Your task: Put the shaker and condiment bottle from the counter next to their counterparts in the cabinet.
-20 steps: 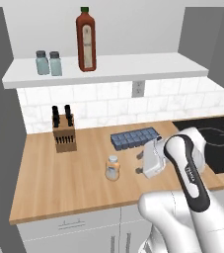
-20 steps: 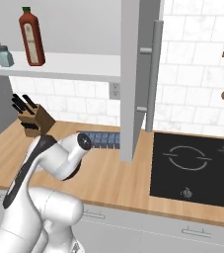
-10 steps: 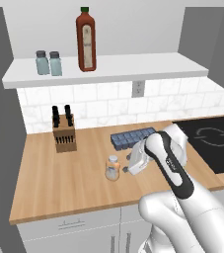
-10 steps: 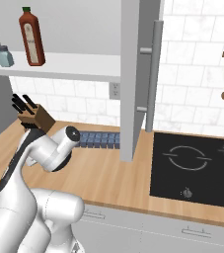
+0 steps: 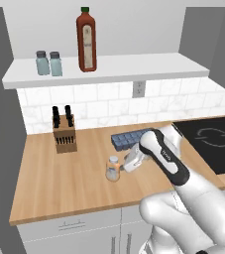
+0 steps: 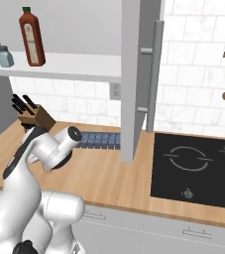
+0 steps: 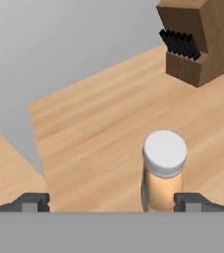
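Hand view looks down on the condiment bottle (image 7: 164, 170), upright on the wooden counter (image 7: 98, 128), nearer the right one of the two fingertips (image 7: 190, 201), with the gripper (image 7: 111, 202) spread wide and holding nothing. From the left base view the bottle (image 5: 113, 168) stands just left of the gripper (image 5: 127, 165), between the knife block (image 5: 63, 131) and the blue tray (image 5: 129, 139). Up on the cabinet (image 5: 134, 67) two teal shakers (image 5: 48, 63) sit side by side, left of the tall red bottle (image 5: 86, 39).

No text can be read; the label on the tall red sauce bottle (image 5: 86, 38) is too blurred.
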Tool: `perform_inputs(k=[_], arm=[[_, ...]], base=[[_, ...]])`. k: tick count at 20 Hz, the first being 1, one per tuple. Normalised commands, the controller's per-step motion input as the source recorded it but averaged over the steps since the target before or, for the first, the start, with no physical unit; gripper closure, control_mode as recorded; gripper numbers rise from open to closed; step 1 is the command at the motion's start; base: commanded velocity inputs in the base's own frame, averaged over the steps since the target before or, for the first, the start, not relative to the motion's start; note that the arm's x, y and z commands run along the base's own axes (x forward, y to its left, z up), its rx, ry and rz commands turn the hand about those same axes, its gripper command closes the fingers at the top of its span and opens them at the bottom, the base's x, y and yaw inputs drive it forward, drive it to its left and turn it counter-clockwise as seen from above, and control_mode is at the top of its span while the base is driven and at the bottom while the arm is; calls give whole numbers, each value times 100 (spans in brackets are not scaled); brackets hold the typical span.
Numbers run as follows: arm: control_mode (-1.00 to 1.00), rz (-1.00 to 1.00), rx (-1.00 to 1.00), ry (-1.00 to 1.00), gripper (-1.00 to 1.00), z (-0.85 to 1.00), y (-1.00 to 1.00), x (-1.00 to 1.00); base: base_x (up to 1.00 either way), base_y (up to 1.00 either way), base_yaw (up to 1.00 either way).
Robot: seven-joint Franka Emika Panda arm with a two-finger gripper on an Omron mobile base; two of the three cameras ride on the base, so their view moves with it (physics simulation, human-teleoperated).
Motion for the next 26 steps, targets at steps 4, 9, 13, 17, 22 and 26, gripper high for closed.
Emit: perform_inputs(k=[4,9,13,17,22,26], arm=[[-100,-9,3,0,-100,-94,9,0],[-100,-9,7,-4,-100,-72,1,0],[-100,-9,8,-7,-100,-67,0,0],[-100,-9,3,-10,-100,-65,10,0],[-100,-10,4,-11,-100,-60,15,0],[-100,-12,8,-11,-100,-61,13,0]], base=[[0,0,0],[0,0,0],[0,0,0],[0,0,0],[0,0,0],[0,0,0]])
